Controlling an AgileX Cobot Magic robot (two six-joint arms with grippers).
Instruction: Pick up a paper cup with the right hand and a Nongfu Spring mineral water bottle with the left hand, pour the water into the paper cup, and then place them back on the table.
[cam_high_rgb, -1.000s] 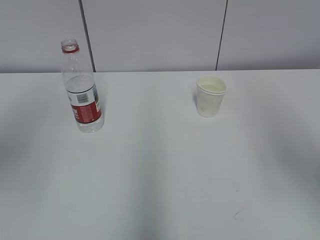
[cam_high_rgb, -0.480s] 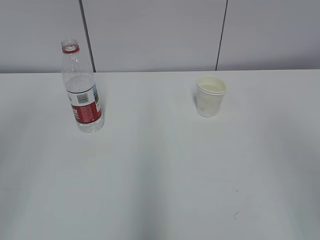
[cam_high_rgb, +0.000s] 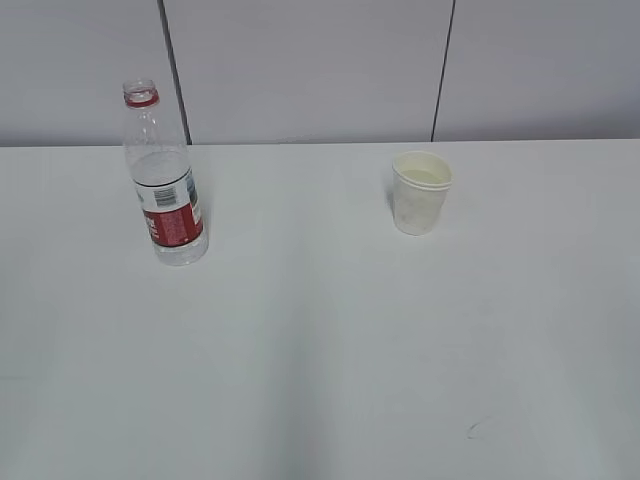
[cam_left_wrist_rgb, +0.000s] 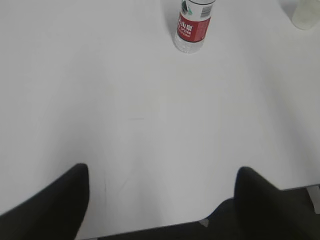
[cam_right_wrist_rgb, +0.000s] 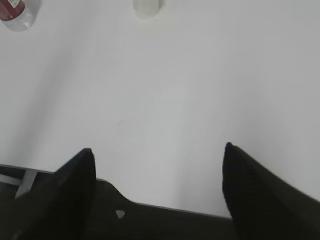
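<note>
Currently, the Nongfu Spring mineral water bottle is seen standing upright on the white worktop, at the left in the exterior view. It is made of clear plastic, with a red ring at the open, capless neck and a red-and-white label wrapped round the lower body; a barcode is visible on the label. Clear water is held in it, the level lying a little above the label, and the upper part is empty.

The paper cup is set upright well apart from the bottle, at the right of the same view. It is small, white and tapered, with a rolled rim and a cream inside. Some clear liquid appears to lie inside it, though this cannot be told for certain.

Neither object is touched. The left hand is held spread wide above the near edge of the worktop, grasping nothing, with the bottle far ahead of it. The right hand is likewise spread wide and empty, with the cup far ahead of it. A small dark scuff is noted on the near worktop.
</note>
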